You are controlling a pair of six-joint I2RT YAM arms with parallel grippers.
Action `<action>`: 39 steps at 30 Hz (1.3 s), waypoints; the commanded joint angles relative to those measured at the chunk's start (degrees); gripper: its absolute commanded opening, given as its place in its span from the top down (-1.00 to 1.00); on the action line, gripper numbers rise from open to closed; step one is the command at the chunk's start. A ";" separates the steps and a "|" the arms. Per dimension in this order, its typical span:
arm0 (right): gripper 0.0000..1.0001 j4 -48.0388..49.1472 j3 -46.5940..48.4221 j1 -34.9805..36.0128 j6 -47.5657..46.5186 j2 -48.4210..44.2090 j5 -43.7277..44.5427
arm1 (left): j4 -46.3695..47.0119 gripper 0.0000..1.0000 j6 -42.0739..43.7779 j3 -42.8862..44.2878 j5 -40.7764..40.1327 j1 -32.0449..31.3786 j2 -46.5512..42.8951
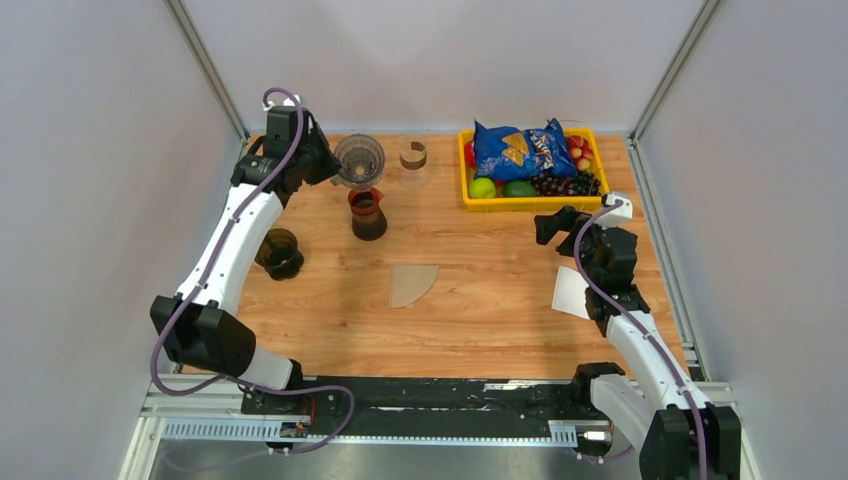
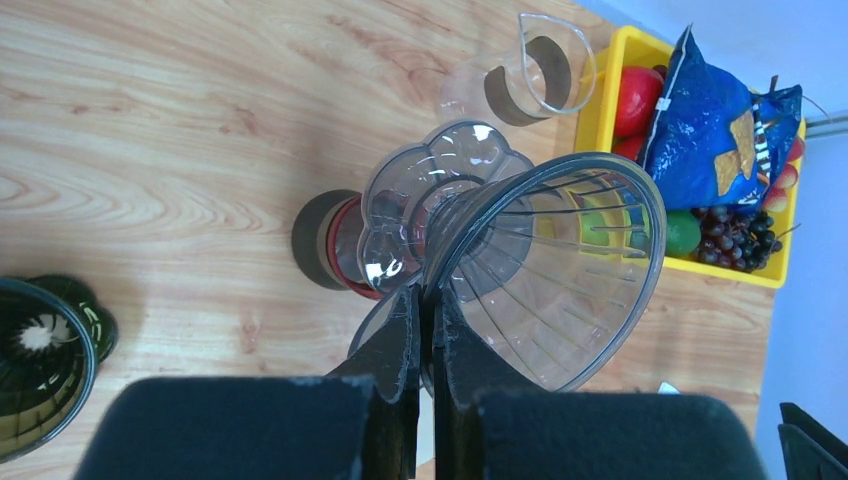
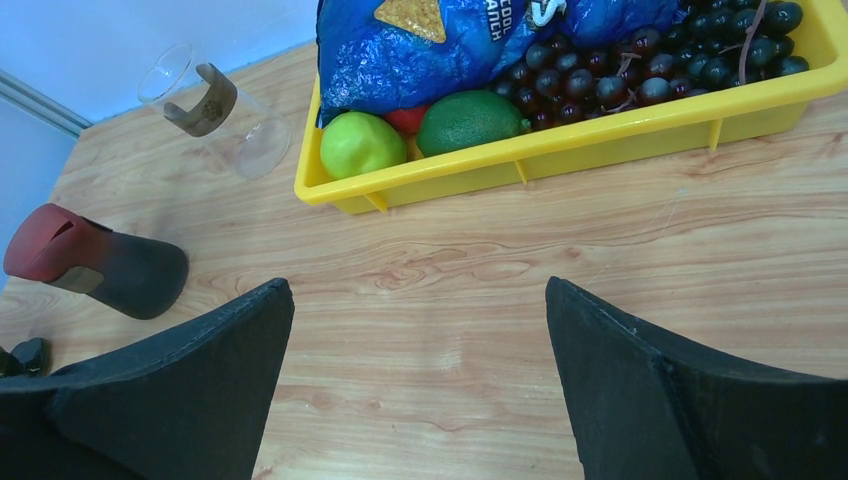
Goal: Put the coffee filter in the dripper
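Upper left, top view: two drippers, one clear dripper (image 1: 359,158) pinched at rim by left gripper (image 2: 427,320), one dark dripper (image 1: 280,252). Centre: one brown coffee filter (image 1: 411,283), flat on table (image 1: 480,320). Right: right gripper (image 3: 415,290), spread.

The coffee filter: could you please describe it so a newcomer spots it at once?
On the wooden table, look at the middle, nearer than the red-topped dark jug. The coffee filter lies flat there: a tan paper fan, unlike the white sheet farther right.

My left gripper (image 2: 428,305), jaws pinched on the clear dripper (image 2: 560,270) at its edge; red-rimmed carafe (image 2: 335,250) below, on the wooden table (image 2: 150,120).
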 commanded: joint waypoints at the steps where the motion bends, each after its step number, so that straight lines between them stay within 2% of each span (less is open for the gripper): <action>1: -1.00 -0.15 2.80 -0.17 0.81 -0.18 0.94 | 0.44 0.99 -1.30 3.65 4.37 1.00 1.20; 6: -1.00 -0.42 2.94 -0.19 1.18 -0.26 1.61 | -2.14 0.99 -3.59 4.00 4.26 2.42 3.22; 13: -1.00 -1.25 2.99 -0.21 1.12 -0.79 2.44 | -3.03 1.00 -5.02 4.30 8.21 4.36 7.48; 26: -1.00 -2.13 3.26 -0.20 1.23 -0.46 4.16 | -5.29 0.98 -6.20 3.52 6.34 4.51 8.32; 29: -1.00 -2.51 3.45 -0.19 1.21 -0.44 4.42 | -5.41 0.91 -6.04 3.45 5.65 4.51 8.17; 32: -1.00 -2.62 3.37 -0.16 1.29 -0.44 4.80 | -5.75 0.73 -5.76 3.65 5.87 4.50 8.11; 39: -1.00 -2.84 3.43 -0.15 1.40 -0.44 5.53 | -5.46 0.64 -5.26 2.93 5.16 4.47 7.15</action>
